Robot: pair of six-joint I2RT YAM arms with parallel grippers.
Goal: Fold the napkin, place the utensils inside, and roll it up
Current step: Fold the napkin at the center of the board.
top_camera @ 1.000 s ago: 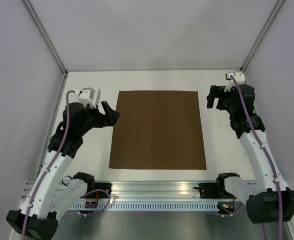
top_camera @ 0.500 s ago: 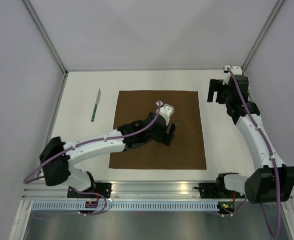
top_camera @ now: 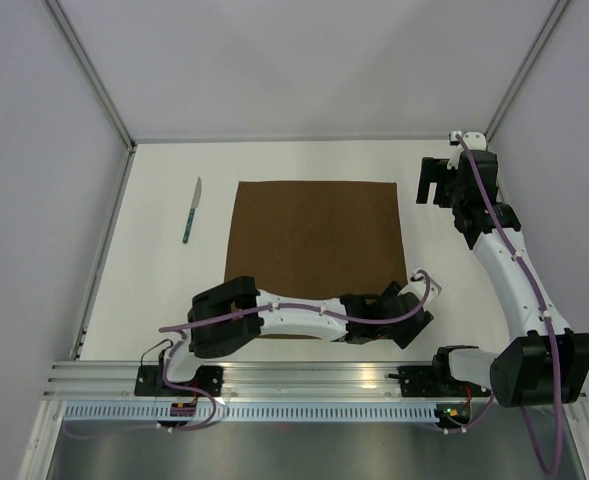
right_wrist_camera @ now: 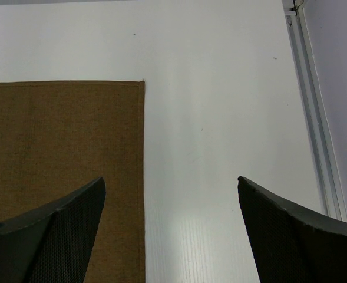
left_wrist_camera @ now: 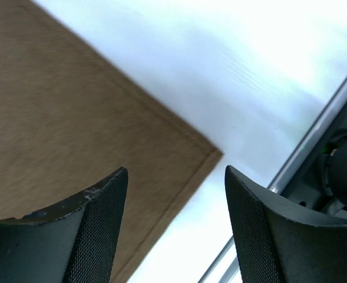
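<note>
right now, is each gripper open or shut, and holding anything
Left gripper: open, holding nothing, above the napkin's near right corner.
Right gripper: open, holding nothing, by its far right corner.

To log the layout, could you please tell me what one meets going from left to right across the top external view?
Knife → napkin → right hand.
</note>
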